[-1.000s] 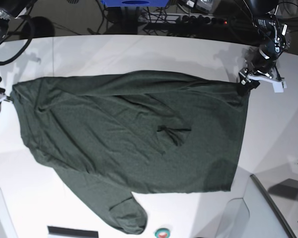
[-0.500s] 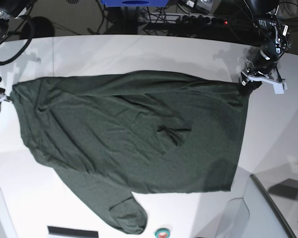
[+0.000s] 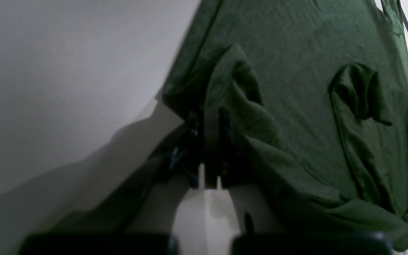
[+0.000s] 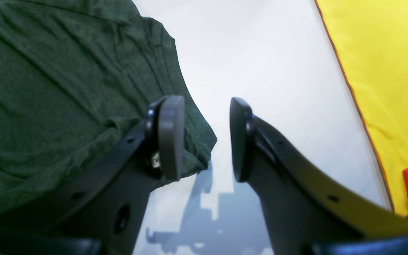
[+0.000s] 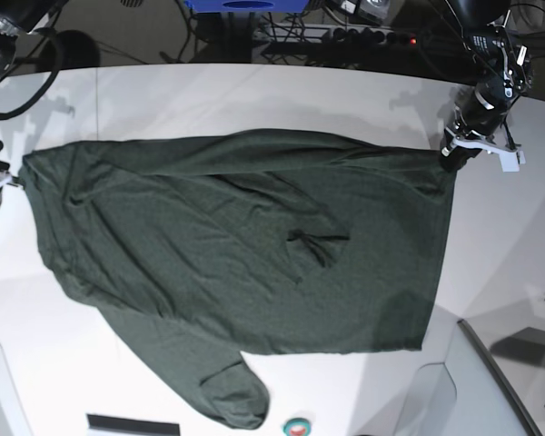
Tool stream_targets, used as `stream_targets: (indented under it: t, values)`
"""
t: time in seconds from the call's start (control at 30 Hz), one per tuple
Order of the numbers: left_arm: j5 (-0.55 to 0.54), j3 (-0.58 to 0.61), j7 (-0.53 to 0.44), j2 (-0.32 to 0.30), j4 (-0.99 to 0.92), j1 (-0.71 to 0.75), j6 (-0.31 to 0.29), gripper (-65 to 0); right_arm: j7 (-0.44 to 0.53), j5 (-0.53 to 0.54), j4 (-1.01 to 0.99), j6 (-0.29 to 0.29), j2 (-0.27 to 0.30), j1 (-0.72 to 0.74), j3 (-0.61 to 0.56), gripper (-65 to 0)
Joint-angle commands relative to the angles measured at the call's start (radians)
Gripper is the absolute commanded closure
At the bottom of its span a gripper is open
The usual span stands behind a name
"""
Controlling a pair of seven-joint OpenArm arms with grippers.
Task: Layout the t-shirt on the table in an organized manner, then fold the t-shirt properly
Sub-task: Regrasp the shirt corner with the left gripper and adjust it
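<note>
Now, in the left wrist view, the left gripper (image 3: 209, 141) is seen pinched tight on a corner of the shirt (image 3: 296, 71), where a second ago it was open. In the right wrist view, the right gripper (image 4: 205, 138) is held partly open with nothing in it, beside the shirt's edge. In the base view, the shirt is spread rumpled on the table (image 5: 254, 91), so it can likely be pulled flat next.

The base camera looked down from above on the whole white tabletop (image 5: 254, 100) and the dark green thin-fabric t-shirt (image 5: 245, 263). Each wrist camera sat close behind its gripper, facing along it at one shirt corner, which the base view also covered.
</note>
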Motion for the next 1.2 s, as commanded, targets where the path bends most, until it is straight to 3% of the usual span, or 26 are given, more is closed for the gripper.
stream_targets:
  t: [0.0,0.27,0.67,0.8,0.97,1.17]
  values:
    - [-0.020,-0.002,-0.011,-0.014,0.019,-0.004,-0.004,0.0,0.024,0.007,0.017,0.003,0.011,0.011,0.002,-20.4]
    - [-0.025,-0.006,0.075,-0.011,0.135,0.000,-0.001,0.0,0.024,0.007,0.015,0.003,0.013,0.011,-0.025,-20.4]
    - [-0.022,-0.003,0.078,0.015,0.157,-0.043,0.002,0.0,0.024,0.006,0.015,0.002,0.010,0.008,-0.059,-20.4]
    - [-0.022,-0.002,0.078,0.015,0.158,-0.083,0.076,0.0,0.024,0.006,0.015,0.002,0.014,0.008,-0.057,-20.4]
    - [-0.020,0.036,0.078,0.013,0.154,-0.141,0.089,0.0,0.024,0.004,0.015,0.002,0.017,0.007,-0.050,-20.4]
    - [-0.020,0.119,0.072,0.012,0.139,-0.204,0.155,0.0,0.024,0.004,0.015,0.002,0.019,0.005,-0.050,-20.4]
